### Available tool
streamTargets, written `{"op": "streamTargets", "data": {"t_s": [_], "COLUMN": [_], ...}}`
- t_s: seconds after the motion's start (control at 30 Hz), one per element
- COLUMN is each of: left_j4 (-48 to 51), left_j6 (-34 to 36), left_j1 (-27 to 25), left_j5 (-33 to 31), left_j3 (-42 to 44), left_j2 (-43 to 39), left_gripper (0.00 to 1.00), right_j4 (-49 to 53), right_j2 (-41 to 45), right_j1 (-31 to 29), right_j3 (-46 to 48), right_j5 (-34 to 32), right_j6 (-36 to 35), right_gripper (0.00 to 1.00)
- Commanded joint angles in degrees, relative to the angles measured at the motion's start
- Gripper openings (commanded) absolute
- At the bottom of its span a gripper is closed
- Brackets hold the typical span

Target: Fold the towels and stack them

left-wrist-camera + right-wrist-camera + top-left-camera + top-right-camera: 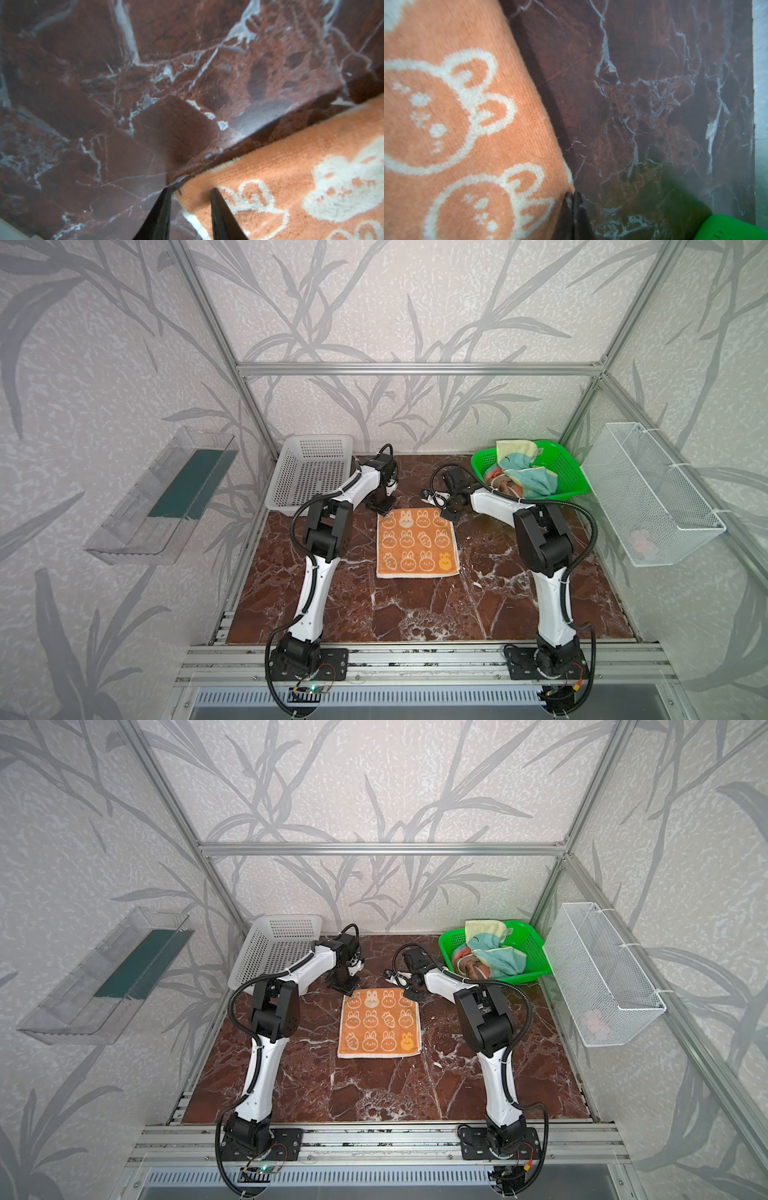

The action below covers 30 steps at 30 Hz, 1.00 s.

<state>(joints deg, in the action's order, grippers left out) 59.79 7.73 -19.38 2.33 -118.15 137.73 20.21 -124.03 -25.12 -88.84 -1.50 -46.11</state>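
An orange towel (417, 543) (380, 1023) with white bunnies and carrots lies spread flat mid-table. My left gripper (384, 510) (348, 991) (190, 189) is at its far left corner, open, with one finger on the cloth (291, 176) and one on the marble beside it. My right gripper (448, 515) (411, 994) (573, 194) is shut on the far right corner of the cloth (446, 124), and that edge is slightly raised. A pale yellow and teal towel (525, 472) (492, 952) and a salmon-pink towel (498, 483) (467, 965) lie crumpled in the green basket (577, 485) (536, 969).
A white perforated basket (307, 477) (274, 952) stands at the back left, just behind the left arm. A wire basket (652, 493) hangs on the right wall and a clear tray (162, 497) on the left wall. Red marble tabletop (415, 614) lies in front of the towel.
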Motion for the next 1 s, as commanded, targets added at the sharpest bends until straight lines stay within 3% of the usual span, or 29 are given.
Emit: {"op": "streamTargets", "data": {"t_s": [0.0, 0.17, 0.37, 0.67, 0.97], "left_j4": [3.4, 4.4, 4.1, 0.4, -7.6], "left_j6": [0.2, 0.1, -0.4, -1.8, -2.1], "left_j1": [0.2, 0.2, 0.3, 0.2, 0.2], "left_j5": [-0.6, -0.9, -0.8, -3.4, -5.8], "left_j3": [-0.8, -0.8, -0.8, 0.6, 3.3], "left_j2": [3.0, 3.7, 4.0, 0.4, -7.2], "left_gripper": [0.30, 0.22, 0.00, 0.00, 0.00], "right_j4": [0.6, 0.4, 0.2, -2.2, -2.6], "right_j2": [2.5, 2.5, 2.7, 4.3, 7.1], "right_j1": [-0.2, -0.2, -0.2, 0.3, 2.9], "right_j3": [0.1, 0.2, 0.6, 1.7, -0.5], "right_j5": [0.3, 0.4, 0.5, 1.8, 7.5], "right_j6": [0.5, 0.5, 0.7, 3.1, 8.5], "right_gripper": [0.00, 0.00, 0.00, 0.00, 0.00]}}
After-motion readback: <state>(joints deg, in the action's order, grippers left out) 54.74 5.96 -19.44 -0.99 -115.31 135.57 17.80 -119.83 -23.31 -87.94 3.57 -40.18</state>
